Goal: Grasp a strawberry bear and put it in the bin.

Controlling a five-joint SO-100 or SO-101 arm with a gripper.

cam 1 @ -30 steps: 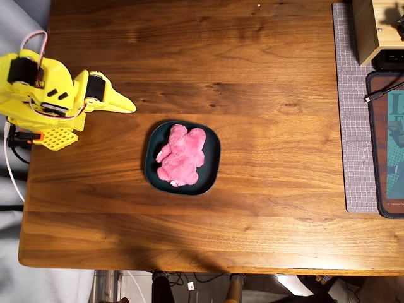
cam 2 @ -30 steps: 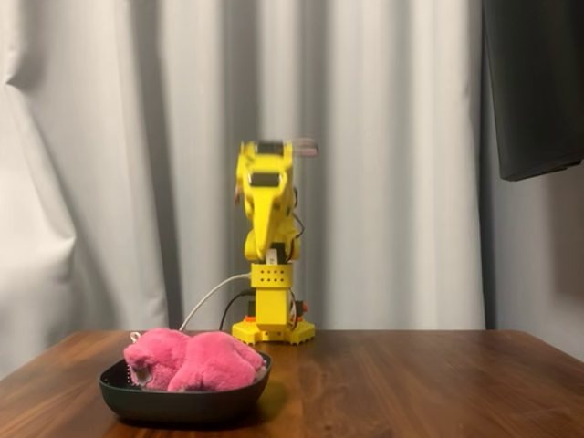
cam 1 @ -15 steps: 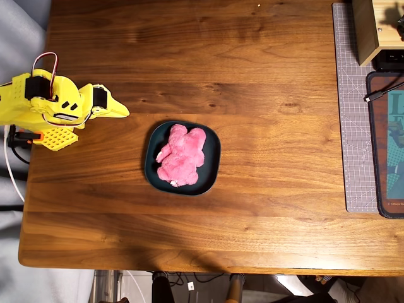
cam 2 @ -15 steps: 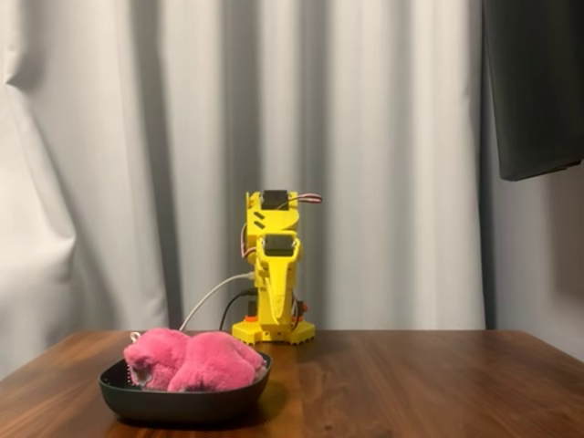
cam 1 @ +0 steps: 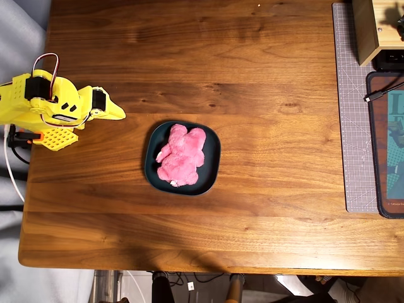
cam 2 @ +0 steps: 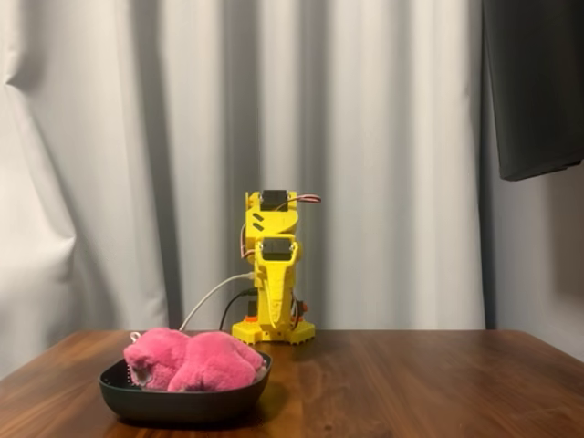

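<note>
Wooden table (cam 1: 265,208) before pale curtains (cam 2: 119,164) holds bin (cam 1: 211,164).

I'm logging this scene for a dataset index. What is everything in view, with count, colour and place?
strawberry bear: one, bright pink, lying in the bin
bin: one, dark teal, middle-left of the table
table: one, brown wood
cutting mat: one, grey, right edge in the overhead view
wooden box: one, tan, top right corner
curtain: white, behind the arm
arm: one, yellow, folded at the table's left edge; tool looks closed and empty
</note>
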